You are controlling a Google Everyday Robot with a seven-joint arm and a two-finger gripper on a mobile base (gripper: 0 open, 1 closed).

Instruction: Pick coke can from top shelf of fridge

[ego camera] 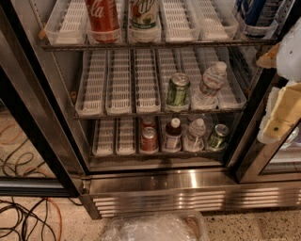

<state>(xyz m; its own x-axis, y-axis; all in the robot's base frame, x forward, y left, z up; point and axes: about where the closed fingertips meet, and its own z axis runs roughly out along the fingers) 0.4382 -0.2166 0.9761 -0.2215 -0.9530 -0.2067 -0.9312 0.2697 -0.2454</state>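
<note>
A: Locate the coke can (102, 19).

B: Found at eleven o'clock. Stands upright in a clear lane tray on the top shelf (155, 45) of the fridge (188, 188), cropped by the upper edge of the view. Shares the rack with a white-and-green can (144, 16), one lane over at its three o'clock, not touching.

A: And the gripper (282, 113)?

B: Hangs at three o'clock, by the right door frame, outside the racks and well apart from the coke can. Released. Partly cut off by the edge of the view.

A: Note the rest.

B: Middle rack, toward one o'clock: green can (178, 90) and water bottle (210, 84), in neighbouring lanes. Bottom rack, around five o'clock — two small red cans (149, 139) one behind the other, then a brown bottle (173, 134), a second water bottle (194, 135) and another green can (217, 136) in a row. Blue can (256, 12) at one o'clock on the top rack. On the floor: loose cables (23, 216) at eight o'clock, a crinkled plastic bag (150, 228) at six, just in front of the ribbed steel base.
</note>
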